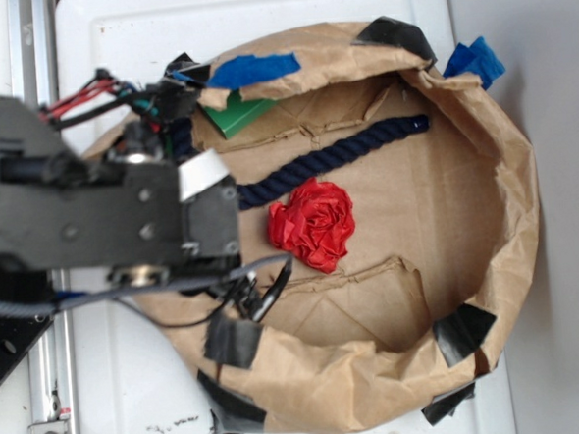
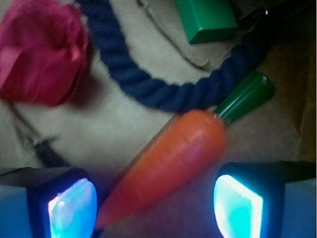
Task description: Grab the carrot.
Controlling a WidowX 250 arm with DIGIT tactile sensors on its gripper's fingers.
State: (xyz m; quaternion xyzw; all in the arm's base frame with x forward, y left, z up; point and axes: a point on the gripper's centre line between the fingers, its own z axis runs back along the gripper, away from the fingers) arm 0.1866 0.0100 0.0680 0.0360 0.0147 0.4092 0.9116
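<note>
In the wrist view the glossy orange carrot [image 2: 171, 161] lies slantwise on brown paper, its green stem cap [image 2: 245, 96] pointing up right and its thin tip down left. My gripper [image 2: 156, 206] is open just above it. The two glowing pads [image 2: 72, 208] stand wide apart, and the carrot's narrow half lies between them without touching either. In the exterior view the arm [image 1: 103, 214] hides the carrot and the gripper.
A dark blue rope [image 2: 148, 84] curves just beyond the carrot. A crumpled red paper flower [image 1: 312, 223] lies mid-bag and a green block [image 2: 205, 20] sits behind the rope. All lie inside a rolled-down brown paper bag [image 1: 506, 223] with raised walls.
</note>
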